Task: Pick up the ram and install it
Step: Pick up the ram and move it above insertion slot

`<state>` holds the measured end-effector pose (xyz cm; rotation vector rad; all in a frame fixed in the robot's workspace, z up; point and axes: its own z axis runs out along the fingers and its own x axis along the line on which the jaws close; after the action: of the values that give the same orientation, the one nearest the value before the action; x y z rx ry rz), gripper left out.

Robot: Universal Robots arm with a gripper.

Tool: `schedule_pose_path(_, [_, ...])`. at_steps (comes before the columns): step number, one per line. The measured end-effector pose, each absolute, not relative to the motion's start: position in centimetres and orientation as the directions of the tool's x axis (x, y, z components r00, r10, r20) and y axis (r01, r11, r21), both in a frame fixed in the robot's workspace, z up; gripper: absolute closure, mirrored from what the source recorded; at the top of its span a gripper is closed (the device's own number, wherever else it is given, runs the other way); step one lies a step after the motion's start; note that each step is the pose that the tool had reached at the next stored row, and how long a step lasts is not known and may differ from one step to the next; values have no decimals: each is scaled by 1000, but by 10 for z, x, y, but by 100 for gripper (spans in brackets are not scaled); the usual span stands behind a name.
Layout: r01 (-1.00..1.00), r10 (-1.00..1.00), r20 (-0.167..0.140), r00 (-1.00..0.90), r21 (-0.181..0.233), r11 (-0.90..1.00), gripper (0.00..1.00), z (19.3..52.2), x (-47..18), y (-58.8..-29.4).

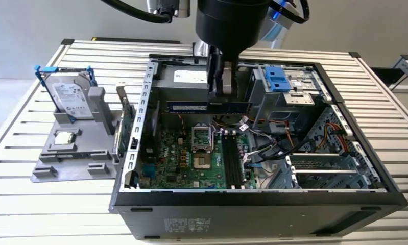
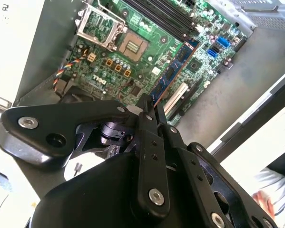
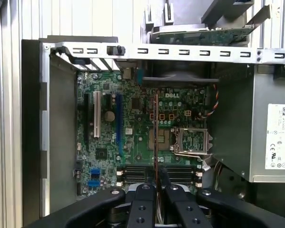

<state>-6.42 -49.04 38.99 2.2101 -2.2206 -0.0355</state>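
1. The pincer (image 1: 223, 99) is clamped on the ram (image 1: 187, 107). It grips the stick right of its middle as the exterior view shows it, so more of the board sticks out toward that view's left.
2. The ram hangs in the air over the open computer case (image 1: 258, 196), above the motherboard (image 1: 180, 158), and touches nothing but the fingers.
3. In the exterior view the ram's long axis runs left to right. The black memory slots (image 1: 232, 161) run from the near edge of the board toward the far side, so the stick appears to lie roughly crosswise to them.
4. The first wrist view agrees: the ram (image 3: 156, 133) shows as a thin edge-on line running out from the fingertips, at about a right angle to the slots (image 3: 180, 173) below them.
5. The slots lie below the pincer and toward the camera in the exterior view, beside the processor socket (image 1: 198, 137).
6. The case lies on its side on a slatted metal worktop (image 1: 26, 194).
7. A grey stand (image 1: 74, 163) holding a hard drive (image 1: 71, 99) sits on the exterior view's left, and a plain pale wall stands behind.
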Motion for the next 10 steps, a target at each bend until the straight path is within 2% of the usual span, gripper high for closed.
schedule_pose_path(10, [-1000,-1000,-10,-5,22,5,100,390,-52,-490])
